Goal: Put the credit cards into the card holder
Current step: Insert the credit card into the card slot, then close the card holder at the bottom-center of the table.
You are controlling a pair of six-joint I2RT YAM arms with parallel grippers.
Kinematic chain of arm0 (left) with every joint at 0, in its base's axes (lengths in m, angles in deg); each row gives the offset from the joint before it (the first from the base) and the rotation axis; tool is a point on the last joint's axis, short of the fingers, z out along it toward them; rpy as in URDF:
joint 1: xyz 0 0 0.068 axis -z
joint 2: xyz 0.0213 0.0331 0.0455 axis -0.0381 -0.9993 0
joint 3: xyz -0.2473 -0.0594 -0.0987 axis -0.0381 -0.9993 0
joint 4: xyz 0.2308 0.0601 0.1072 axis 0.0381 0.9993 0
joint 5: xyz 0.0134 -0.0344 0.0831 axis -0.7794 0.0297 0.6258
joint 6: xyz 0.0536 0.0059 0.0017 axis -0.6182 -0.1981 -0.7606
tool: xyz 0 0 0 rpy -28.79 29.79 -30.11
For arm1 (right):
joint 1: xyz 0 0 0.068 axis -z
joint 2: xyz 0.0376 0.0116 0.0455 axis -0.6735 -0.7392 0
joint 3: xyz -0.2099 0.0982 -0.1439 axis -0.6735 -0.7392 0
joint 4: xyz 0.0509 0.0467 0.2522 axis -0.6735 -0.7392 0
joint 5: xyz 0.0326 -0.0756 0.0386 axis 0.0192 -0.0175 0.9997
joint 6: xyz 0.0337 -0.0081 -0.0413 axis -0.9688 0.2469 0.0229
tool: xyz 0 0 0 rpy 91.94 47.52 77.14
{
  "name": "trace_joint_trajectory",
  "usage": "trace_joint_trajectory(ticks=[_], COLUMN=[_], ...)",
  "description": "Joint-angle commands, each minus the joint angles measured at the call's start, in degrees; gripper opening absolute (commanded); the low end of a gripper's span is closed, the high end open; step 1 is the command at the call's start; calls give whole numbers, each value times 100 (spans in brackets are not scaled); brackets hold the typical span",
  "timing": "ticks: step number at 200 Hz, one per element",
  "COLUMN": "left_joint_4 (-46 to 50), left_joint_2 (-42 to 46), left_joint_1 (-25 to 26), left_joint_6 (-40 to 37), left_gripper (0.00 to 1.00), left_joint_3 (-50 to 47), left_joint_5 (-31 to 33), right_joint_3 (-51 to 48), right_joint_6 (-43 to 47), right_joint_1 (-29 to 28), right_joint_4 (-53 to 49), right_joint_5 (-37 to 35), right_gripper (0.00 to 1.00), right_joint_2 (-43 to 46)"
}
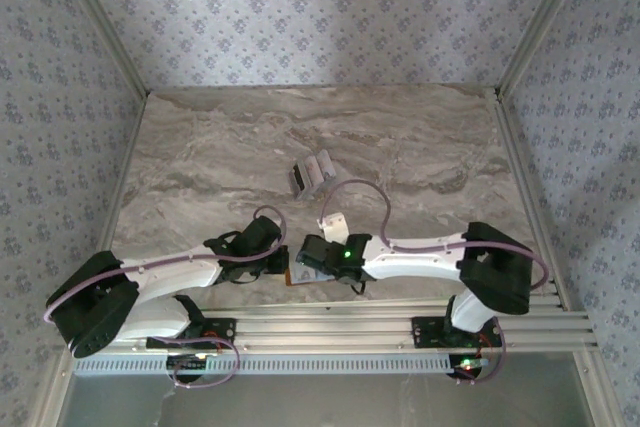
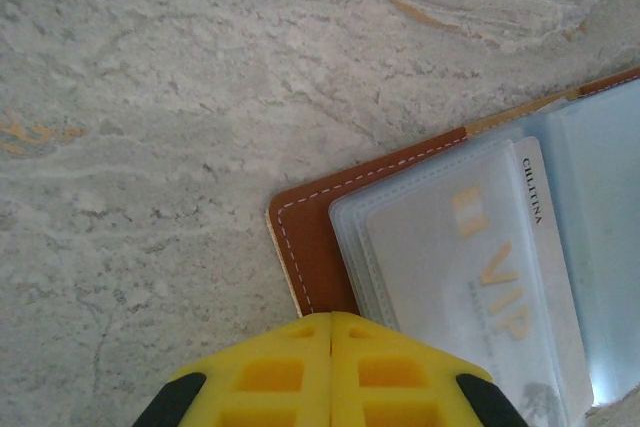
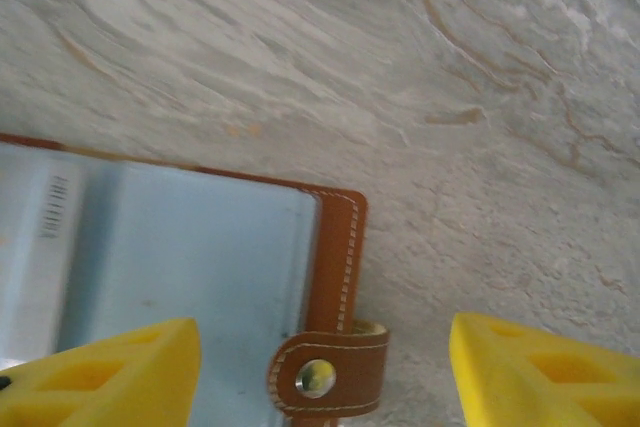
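Note:
The credit cards (image 1: 310,175) lie in a small pale cluster with one dark one at mid-table, apart from both arms. The card holder (image 1: 295,277) lies open near the front edge, between the two grippers. It shows as tan leather with clear sleeves (image 2: 310,247), and a pale card with gold VIP lettering (image 2: 480,277) sits inside a sleeve. My left gripper (image 2: 332,319) is shut, with its tips over the holder's corner and nothing between them. My right gripper (image 3: 322,372) stands open astride the holder's clasp tab (image 3: 330,377) and grey-blue pocket (image 3: 200,267).
A white part of the right arm's wrist shows where its cable ends, just behind the gripper. The marble table (image 1: 420,147) is walled on three sides by patterned panels. A metal rail (image 1: 380,322) runs along the front edge.

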Motion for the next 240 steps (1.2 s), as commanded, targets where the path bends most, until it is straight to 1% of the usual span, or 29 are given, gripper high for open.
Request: trace_joint_trajectory(ticks=[1,11,25,35,44,52,65,70,80,100,121,143,162,186,219,240], left_joint_4=[125,146,158,151,128,92,9,-25,-96,-223,-349,-427,-422,-336,184,720], left_joint_2=[52,56,47,23,-11,-46,-120,-151,-211,-336,-398,-405,-379,-205,408,904], left_joint_1=[39,38,38,43,39,47,73,93,134,168,170,170,163,106,-91,-234], left_joint_6=[57,50,40,13,4,2,19,30,72,181,277,358,404,519,650,674], left_gripper=[7,7,7,7,7,7,7,7,7,7,6,6,7,14,21,25], left_joint_3=[24,38,60,73,90,110,139,152,166,167,131,135,173,176,38,-96], left_joint_5=[-64,-64,-64,-73,-89,-107,-149,-158,-169,-162,-148,-134,-109,-117,-6,170], right_joint_3=[26,-29,-93,-126,-157,-174,-210,-223,-253,-434,-702,-956,-1141,-1202,-1266,-1218], right_joint_6=[-195,-230,-254,-272,-251,-217,-76,4,151,428,545,580,524,532,331,290], right_joint_1=[7,23,30,21,-9,-38,-89,-106,-148,-181,-141,-26,93,183,375,433], right_joint_4=[-417,-394,-381,-389,-371,-334,-265,-66,146,837,1567,2406,3297,4135,4705,4776], right_joint_5=[-344,-348,-374,-412,-457,-479,-464,-419,-310,140,667,1367,2008,2608,3026,3095], right_gripper=[64,59,47,36,22,12,3,0,0,0,0,0,0,0,0,0], right_joint_2=[-176,-172,-90,-6,106,223,396,461,605,989,1414,1570,1434,1096,705,519])
